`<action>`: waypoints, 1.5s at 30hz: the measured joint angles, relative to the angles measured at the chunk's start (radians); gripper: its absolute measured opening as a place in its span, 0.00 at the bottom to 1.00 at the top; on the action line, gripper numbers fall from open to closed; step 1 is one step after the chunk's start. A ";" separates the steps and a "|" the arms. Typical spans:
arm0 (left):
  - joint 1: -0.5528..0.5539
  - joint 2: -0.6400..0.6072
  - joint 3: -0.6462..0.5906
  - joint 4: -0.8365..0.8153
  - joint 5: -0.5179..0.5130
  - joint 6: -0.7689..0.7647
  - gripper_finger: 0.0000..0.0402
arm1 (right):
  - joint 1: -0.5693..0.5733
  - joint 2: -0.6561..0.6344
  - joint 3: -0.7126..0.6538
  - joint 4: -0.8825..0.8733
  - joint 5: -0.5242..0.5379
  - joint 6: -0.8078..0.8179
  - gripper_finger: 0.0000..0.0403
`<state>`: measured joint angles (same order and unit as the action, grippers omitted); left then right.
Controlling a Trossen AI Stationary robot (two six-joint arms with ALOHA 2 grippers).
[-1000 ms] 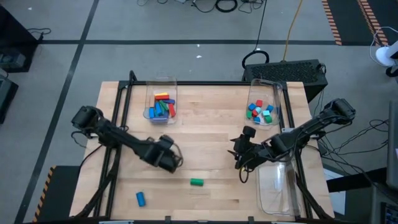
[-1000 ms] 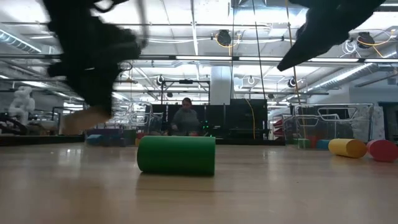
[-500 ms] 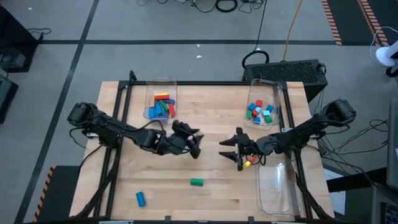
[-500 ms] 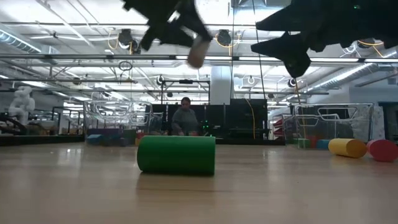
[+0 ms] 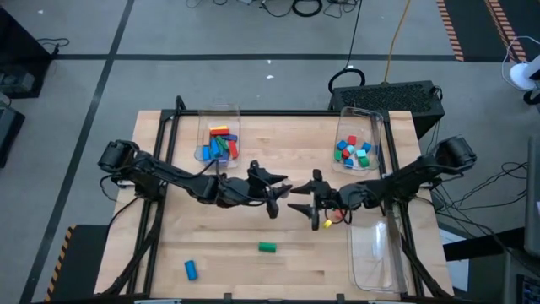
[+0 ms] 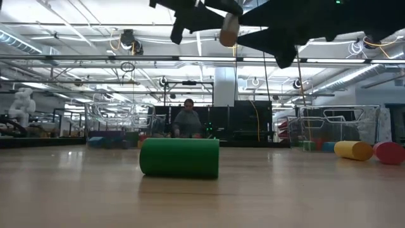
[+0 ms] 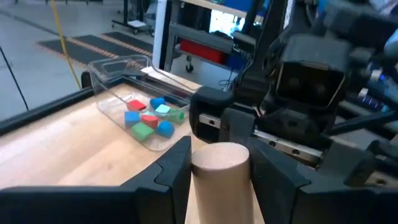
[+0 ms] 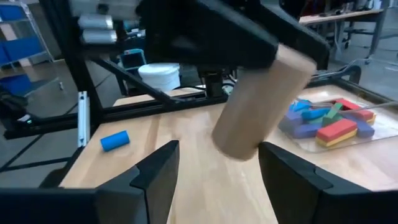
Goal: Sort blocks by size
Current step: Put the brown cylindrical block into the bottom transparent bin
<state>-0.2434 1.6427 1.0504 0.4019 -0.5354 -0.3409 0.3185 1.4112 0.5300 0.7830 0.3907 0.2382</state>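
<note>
My left gripper (image 5: 274,201) is over the table's middle, shut on a plain wooden cylinder (image 7: 221,180), which also shows in the right wrist view (image 8: 261,106) and high in the low view (image 6: 228,28). My right gripper (image 5: 302,208) is open and empty; it faces the cylinder from the table's right, close to it and apart from it, with its fingertips (image 8: 217,180) wide. A green cylinder (image 5: 267,247) lies on its side near the front, and a blue one (image 5: 191,269) at the near left. My left gripper pinches the wooden cylinder by its round side (image 7: 200,186) between its two fingers. The fingers slant down toward the table's right and run across the cylinder. Its free end (image 7: 221,155) sticks out below the fingers. The cylinder is tilted and lifted clear of the table.
A clear bin (image 5: 218,139) at the far left-centre holds several long blocks. A clear bin (image 5: 354,143) at the far right holds small blocks. A third clear bin (image 5: 375,253) stands at the near right. A yellow block (image 6: 353,150) and a red one (image 6: 389,152) lie at the right in the low view.
My left gripper has carried the wooden cylinder up from near the table and toward the table's right, to the middle. My right gripper has gone toward the table's left, toward the cylinder. The green and blue cylinders have stayed put.
</note>
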 joint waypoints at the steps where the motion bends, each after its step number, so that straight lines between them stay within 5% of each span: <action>1: 0.002 0.001 0.000 0.005 0.003 0.017 0.35 | -0.005 0.010 0.012 -0.001 -0.001 -0.001 0.51; 14: -0.005 0.025 0.000 0.091 0.069 0.061 0.35 | -0.037 0.048 0.066 0.022 -0.002 0.004 0.49; 22: -0.007 0.024 0.000 0.090 0.071 0.070 0.35 | -0.036 0.048 0.064 0.032 -0.004 0.020 0.29; 27: -0.009 0.024 0.000 0.069 0.084 0.044 0.36 | -0.036 0.047 0.064 -0.009 -0.002 0.033 0.28; 33: -0.012 0.002 0.000 0.008 0.089 0.036 0.44 | -0.016 -0.041 0.065 -0.299 0.003 0.059 0.28; 45: -0.055 -0.082 -0.002 -0.311 0.117 0.058 0.48 | 0.115 -0.437 0.064 -1.058 -0.006 0.356 0.29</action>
<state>-0.2981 1.5604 1.0489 0.0911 -0.4180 -0.2832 0.4333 0.9739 0.5941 -0.2750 0.3851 0.5945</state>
